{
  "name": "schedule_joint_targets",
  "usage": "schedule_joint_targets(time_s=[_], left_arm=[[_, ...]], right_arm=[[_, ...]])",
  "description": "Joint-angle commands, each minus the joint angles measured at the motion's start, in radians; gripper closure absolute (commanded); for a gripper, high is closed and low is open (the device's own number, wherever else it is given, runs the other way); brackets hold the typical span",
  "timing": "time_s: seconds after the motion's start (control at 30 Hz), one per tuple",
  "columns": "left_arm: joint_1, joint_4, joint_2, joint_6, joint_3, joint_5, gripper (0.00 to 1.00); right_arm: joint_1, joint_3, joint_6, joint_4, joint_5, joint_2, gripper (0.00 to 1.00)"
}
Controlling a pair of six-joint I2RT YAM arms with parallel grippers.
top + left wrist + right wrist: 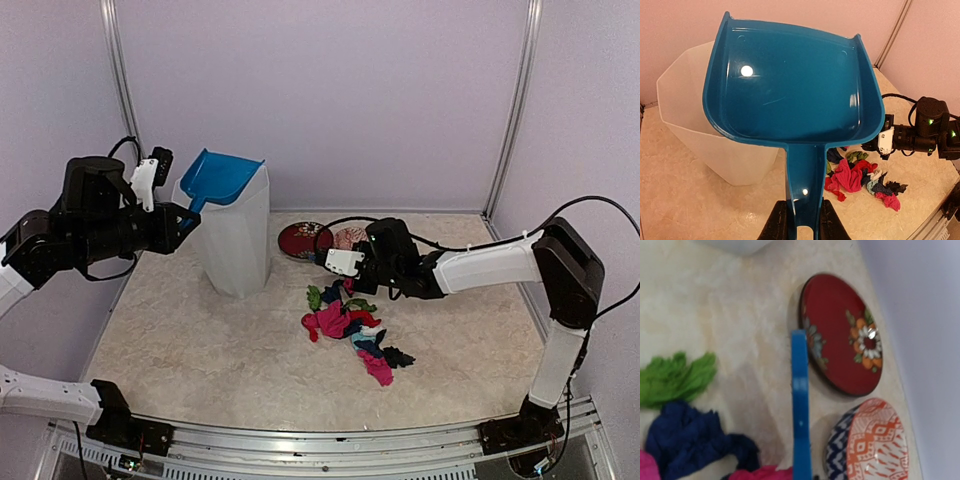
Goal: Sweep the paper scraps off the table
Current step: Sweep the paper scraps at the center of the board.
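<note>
The top view alone takes in both arms at once. The left gripper (180,228) is raised at the left and holds the blue dustpan (220,178) over the top of the white bin (238,245). The right gripper (335,265) reaches in low from the right, just behind the paper scraps (348,328).

The left wrist view adds the grip itself: 2 dark fingers (776,225) are clamped on either side of the dustpan's handle, with the bin's rim showing under the pan.

The right wrist view shows what the others blur. 2 dishes sit close to the back wall, a red floral plate (840,335) and a navy-and-orange bowl (867,445). A thin blue strip (800,410) runs up from the bottom middle of that view, with the dishes on one side of it and a green scrap (675,377) and a navy scrap (690,440) on the other. The right jaws are fully closed. The fingers are out of that view, so whether they pinch the strip cannot be told.

The scraps lie in 1 loose pile near the middle of the table (170,340), just in front of the right gripper, right of the bin and well apart from the left gripper. Bare table runs from the pile left toward the bin and forward to the metal frame (330,438). The dishes crowd the back edge.
</note>
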Motion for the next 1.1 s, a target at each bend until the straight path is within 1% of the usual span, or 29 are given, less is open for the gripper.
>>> schedule_joint_targets(time_s=[0.0, 0.17, 0.4, 0.57, 0.7, 0.87, 0.97, 1.07], left_arm=[[-0.041, -0.032, -0.026, -0.017, -0.024, -0.008, 1.0], [-0.098, -0.066, -0.03, -0.025, -0.034, -0.05, 1.0], [-0.209, -0.082, -0.013, -0.037, -0.04, -0.186, 1.0], [-0.242, -0.062, 0.006, -0.025, -0.037, -0.23, 1.0], [-0.248, -0.027, 0.011, -0.008, -0.041, -0.241, 1.0], [-0.248, 0.011, 0.003, 0.017, -0.048, -0.248, 1.0], [-0.248, 0.022, -0.004, 0.027, -0.05, -0.264, 1.0], [-0.248, 0.026, -0.013, 0.029, -0.056, -0.281, 1.0]], right_arm=[[-0.016, 0.017, -0.037, 0.011, -0.01, 0.026, 1.0], [-0.016, -0.014, -0.028, -0.055, -0.014, 0.012, 1.0], [0.008, -0.096, 0.032, -0.134, -0.082, -0.099, 1.0], [0.039, -0.127, 0.066, -0.213, -0.082, -0.184, 1.0], [0.07, -0.147, 0.085, -0.248, -0.049, -0.267, 1.0], [0.128, -0.124, 0.096, -0.265, 0.047, -0.358, 1.0], [0.145, -0.082, 0.161, -0.242, 0.072, -0.372, 1.0], [0.146, -0.043, 0.329, -0.191, 0.08, -0.357, 1.0]])
